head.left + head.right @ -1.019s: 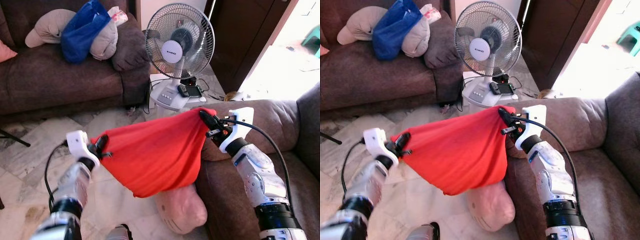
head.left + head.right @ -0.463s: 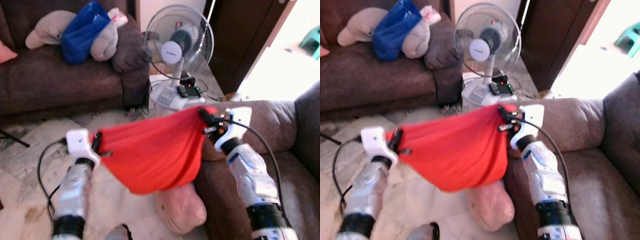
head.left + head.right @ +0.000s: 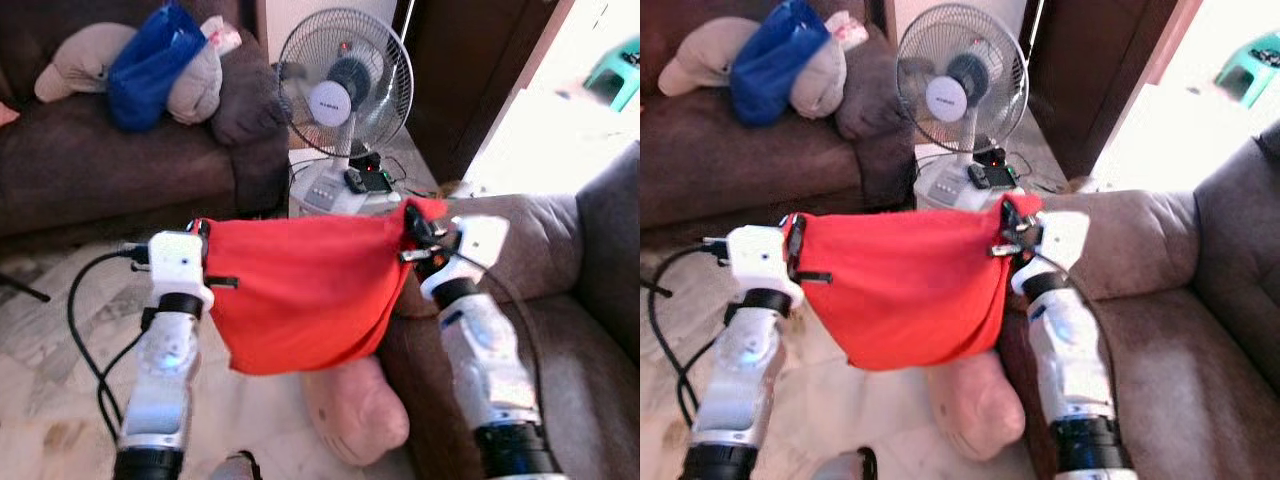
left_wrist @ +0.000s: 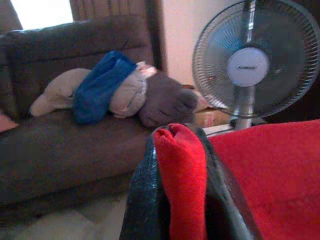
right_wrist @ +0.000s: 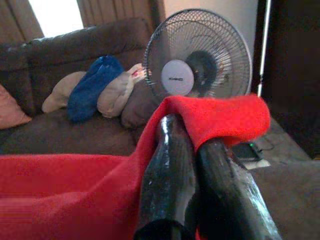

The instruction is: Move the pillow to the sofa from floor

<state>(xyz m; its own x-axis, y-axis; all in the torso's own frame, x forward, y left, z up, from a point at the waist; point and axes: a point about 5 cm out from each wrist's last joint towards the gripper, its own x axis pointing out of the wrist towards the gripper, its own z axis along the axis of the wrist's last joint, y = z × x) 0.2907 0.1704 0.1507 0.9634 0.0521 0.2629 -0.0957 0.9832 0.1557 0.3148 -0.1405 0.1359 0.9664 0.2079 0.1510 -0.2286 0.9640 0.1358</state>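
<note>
The red pillow (image 3: 300, 295) hangs in the air between the two arms, clear of the floor (image 3: 60, 400), stretched like a slack sheet with its lower belly sagging. The left tool (image 3: 200, 240) has its two black fingers (image 4: 145, 200) clamped on the pillow's left top corner; in the left wrist view a fold of red cloth sits pinched between them. The right tool (image 3: 412, 235) has its fingers (image 5: 170, 170) closed on the right top corner, red cloth draped over and between them in the right wrist view. Both top corners sit at about the same height, so the upper edge runs nearly level.

The pillow's right corner is just at the front end of the armrest of the near sofa (image 3: 560, 330), the grey-brown one at the right; the rest of the pillow hangs beside that sofa's outer side, over the floor. Directly below the hanging cloth, on the floor against the sofa's base, lies a pink cushion (image 3: 355, 410).

Behind the pillow a white standing fan (image 3: 345, 85) sits on the floor, with a small dark device (image 3: 367, 180) beside its base. A second, dark brown sofa (image 3: 120, 170) runs along the far left; at its right end lie beige cushions (image 3: 75, 65) with a blue bag (image 3: 150, 65) over them.
</note>
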